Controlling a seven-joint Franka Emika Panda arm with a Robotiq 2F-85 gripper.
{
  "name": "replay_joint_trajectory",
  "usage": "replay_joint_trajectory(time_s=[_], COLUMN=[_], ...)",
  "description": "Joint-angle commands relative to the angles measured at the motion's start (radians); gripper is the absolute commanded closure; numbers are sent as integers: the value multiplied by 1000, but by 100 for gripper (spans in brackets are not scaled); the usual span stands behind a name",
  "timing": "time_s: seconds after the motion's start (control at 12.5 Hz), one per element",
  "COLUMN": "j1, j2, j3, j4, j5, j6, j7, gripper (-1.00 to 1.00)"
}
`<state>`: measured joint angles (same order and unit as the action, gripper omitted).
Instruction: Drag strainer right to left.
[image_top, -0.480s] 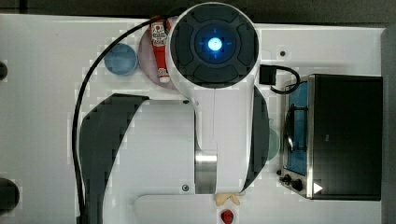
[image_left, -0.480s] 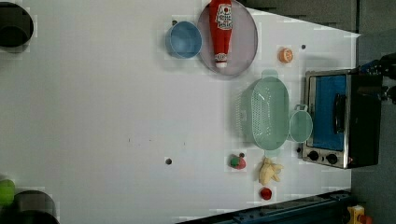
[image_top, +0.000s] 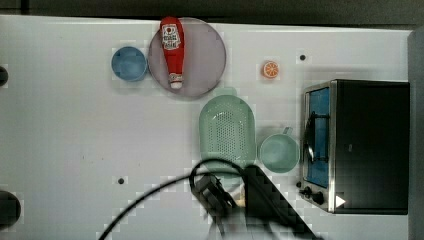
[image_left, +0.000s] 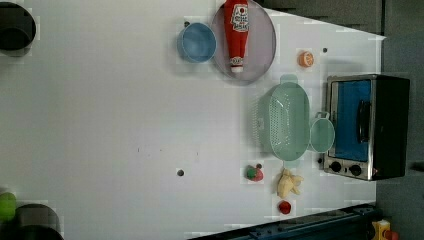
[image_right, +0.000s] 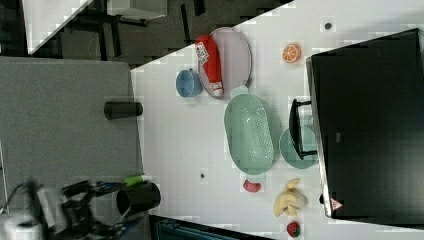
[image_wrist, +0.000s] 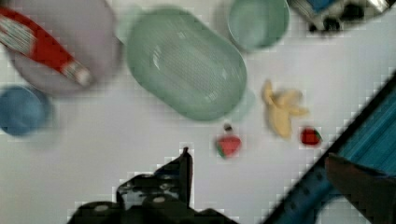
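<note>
Top view: the strainer (image_top: 227, 131) lies at the frame's centre on the white table (image_top: 75, 140), long axis running up and down the frame. A round mint cup (image_top: 279, 153) sits just to its right, close to the toaster oven (image_top: 357, 145). Above the strainer is a grey plate (image_top: 202, 65) carrying a ketchup bottle (image_top: 171, 50), with a blue bowl (image_top: 129, 63) to the plate's left and an orange slice (image_top: 270, 69) to its right. The arm (image_top: 260, 200) and a black cable (image_top: 150, 200) cover the lower centre of the frame, overlapping the strainer's lower end.

Left view: with no arm in the way, the whole strainer (image_left: 288, 121) is seen right of centre, with a tab at each end. Below it are a toy strawberry (image_left: 254, 173), a banana (image_left: 289, 183) and a small red item (image_left: 284, 207).

Right view: the strainer (image_right: 248, 133) sits at mid-frame, its dotted bottom plain to see, the cup (image_right: 295, 147) partly behind the oven's handle.

Wrist view: the strainer (image_wrist: 186, 63) fills the upper centre, pale mint, oblong with rounded ends, lying diagonally. The gripper (image_wrist: 182, 186) shows at the lower edge, well apart from the strainer, its fingers spread wide and holding nothing.
</note>
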<state>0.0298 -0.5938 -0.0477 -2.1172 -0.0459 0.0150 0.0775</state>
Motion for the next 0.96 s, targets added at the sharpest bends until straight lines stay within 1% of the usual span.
replay_joint_trajectory(time_s=[0.08,0.32,0.56,0.72,0.96], j1=[-1,-1,-1,-1,0], j2=[95,182,299,393,566], j3=[-10,-9,-3,8,16], j4=[-109,-237,-345,-381,-374], j5=[2,2,2,2,2], j6=[45,262,529,696,837], j7=[26,83,248,365,566], gripper=[-100,-100,-100,-100,-100])
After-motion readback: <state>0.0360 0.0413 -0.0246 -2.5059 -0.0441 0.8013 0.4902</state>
